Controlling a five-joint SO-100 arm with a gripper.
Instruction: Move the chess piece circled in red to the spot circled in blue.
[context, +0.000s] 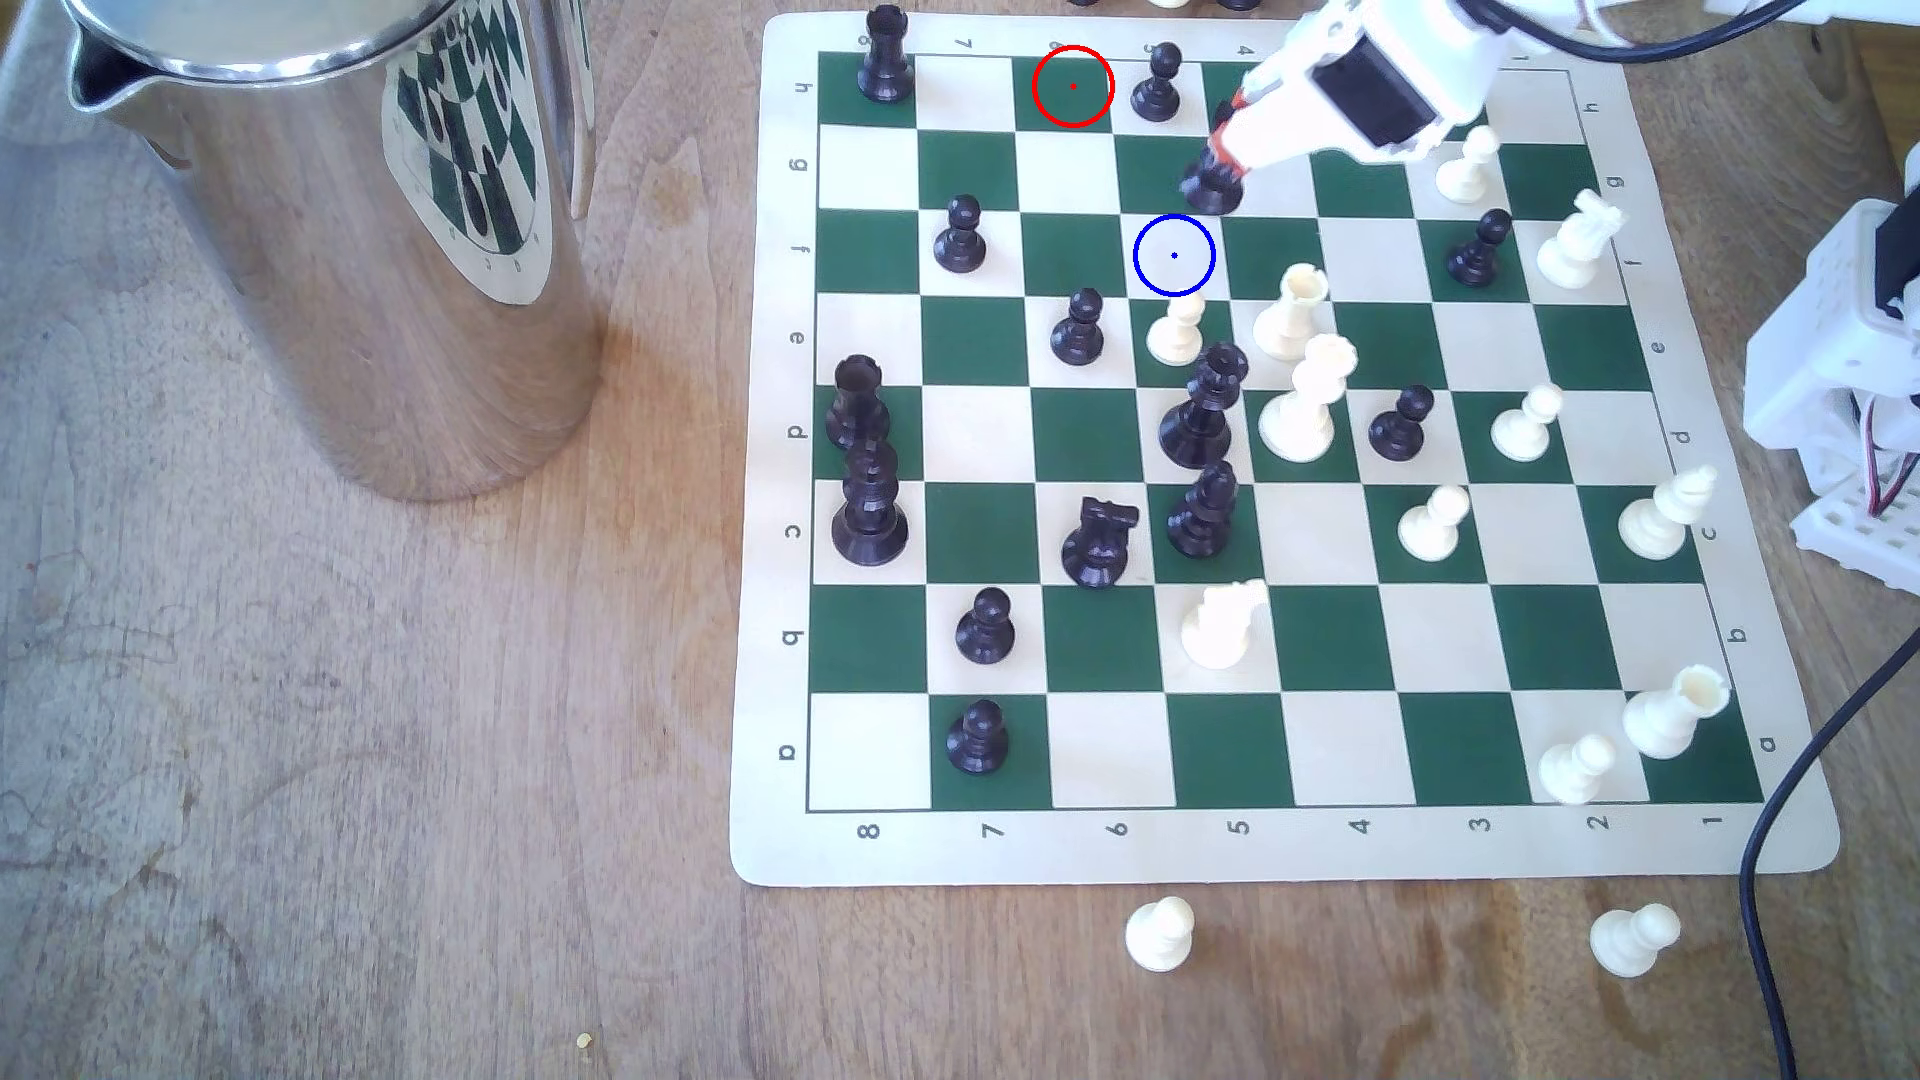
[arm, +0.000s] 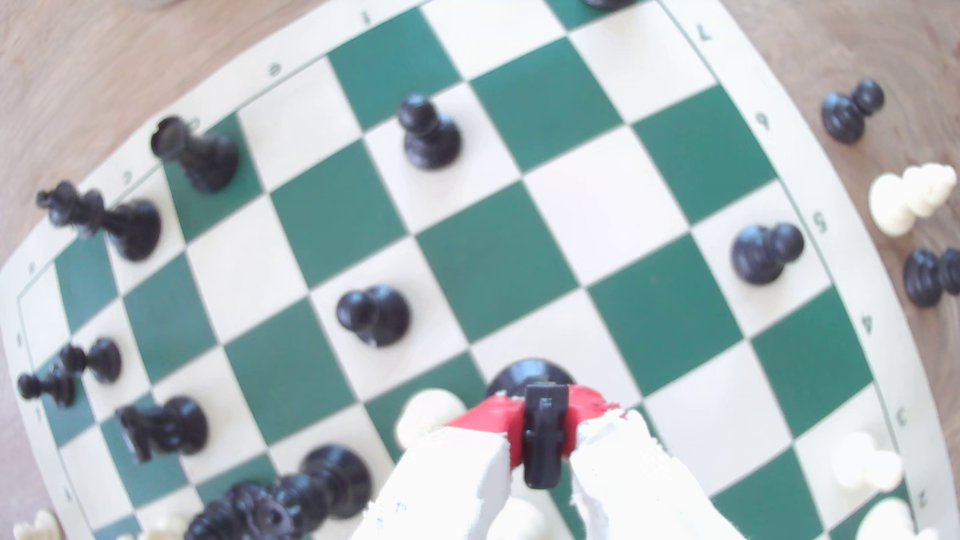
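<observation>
The white printed gripper with red-padded tips (context: 1218, 156) is clamped on the small black knight with the angular horse-head top (context: 1211, 185). In the wrist view the knight's head (arm: 543, 436) sits pinched between the two red pads (arm: 493, 418), with its round flared base showing below. The grip is high on the head, probably so the base stays free to meet the board flat.

The knight hangs near the far edge of the green-and-cream roll-up chess mat (context: 769, 519), just one square short of the cream square marked with a thin blue ring and centre dot (context: 1174, 255). Its base is held clear above the mat. The red ring on the green square (context: 1073, 86) by the mat's far edge holds no piece, so the carry looks well along.

A cream-white pawn (context: 1176, 330) stands just on the near side of the blue ring (close company for a lowering base), so the descent likely calls for care. A second black knight (context: 1097, 542) sits nearer the mat's middle.
</observation>
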